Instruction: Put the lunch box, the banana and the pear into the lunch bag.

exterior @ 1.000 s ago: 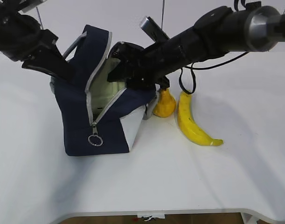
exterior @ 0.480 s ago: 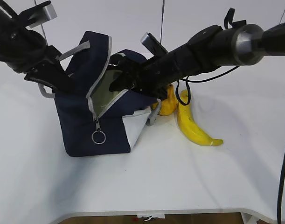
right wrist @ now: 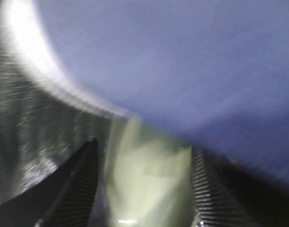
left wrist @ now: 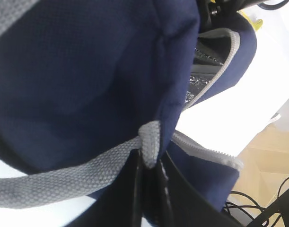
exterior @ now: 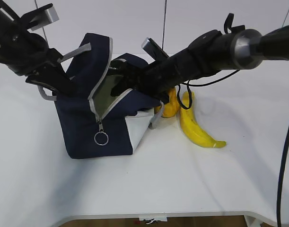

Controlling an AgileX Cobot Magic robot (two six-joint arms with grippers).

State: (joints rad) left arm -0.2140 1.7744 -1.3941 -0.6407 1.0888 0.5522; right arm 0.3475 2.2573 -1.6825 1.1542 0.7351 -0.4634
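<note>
Foreground: banana and pear are seen unpacked on the table, beside the lunch bag. Behind — the lunch box is held between the right gripper's jaws inside the bag; a grey handle is pinched by the left gripper

No readable text, label or number shows anywhere.
</note>
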